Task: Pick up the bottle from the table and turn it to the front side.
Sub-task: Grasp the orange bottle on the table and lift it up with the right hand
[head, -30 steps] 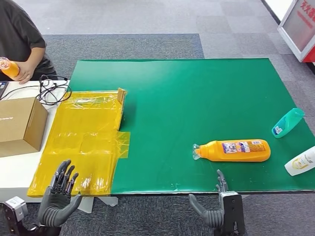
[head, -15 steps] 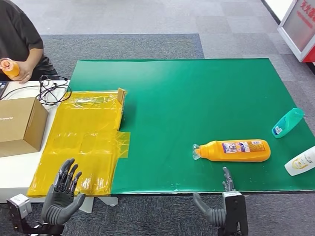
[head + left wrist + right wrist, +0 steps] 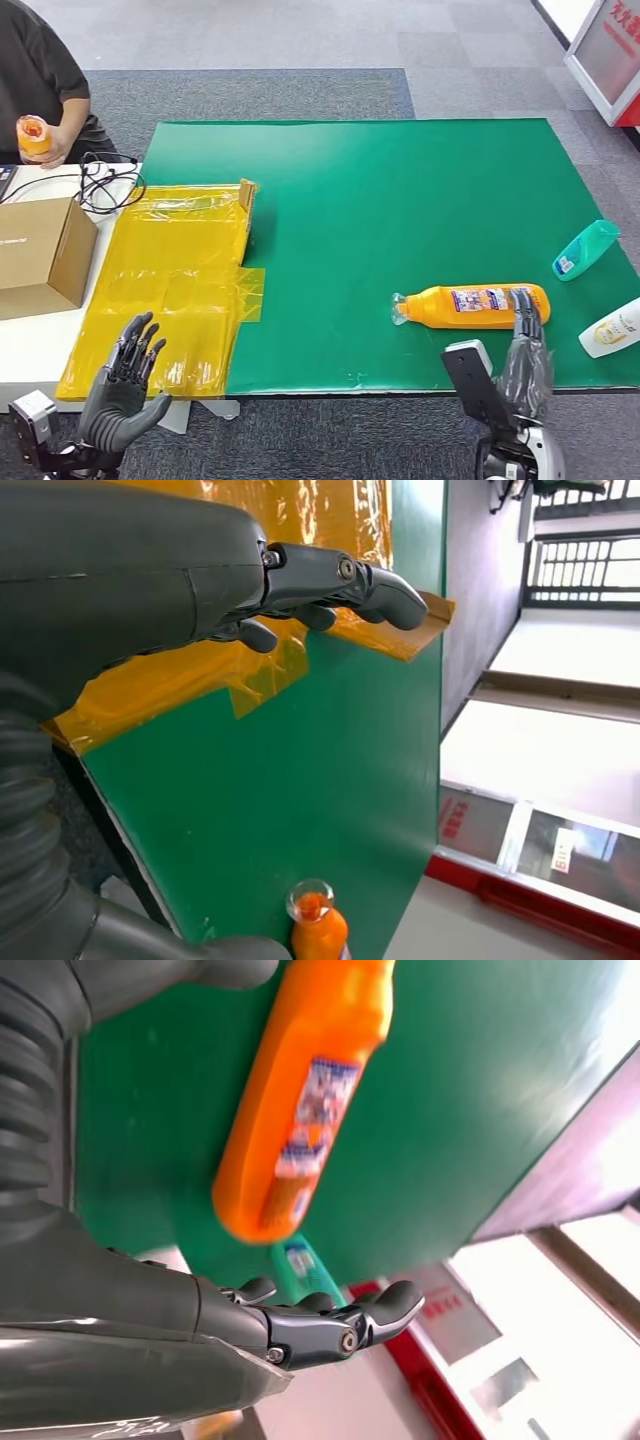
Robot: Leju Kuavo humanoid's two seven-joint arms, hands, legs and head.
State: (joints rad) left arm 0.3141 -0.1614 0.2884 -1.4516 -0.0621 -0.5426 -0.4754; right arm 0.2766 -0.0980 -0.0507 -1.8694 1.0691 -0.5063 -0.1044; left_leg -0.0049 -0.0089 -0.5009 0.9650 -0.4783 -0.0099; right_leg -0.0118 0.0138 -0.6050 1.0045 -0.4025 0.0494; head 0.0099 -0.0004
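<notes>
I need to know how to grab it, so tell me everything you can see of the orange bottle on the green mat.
The orange bottle looks like plastic, lying on its side on the green mat near the front edge. Its clear-capped neck points toward the robot's left, and a colourful printed label faces up. The right hand reaches over its base end, fingers open; contact cannot be told.

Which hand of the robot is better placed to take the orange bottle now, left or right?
The right hand. It is open, with its fingers at the base end of the bottle. The left hand is open too, but far off, by the yellow sheet.
</notes>
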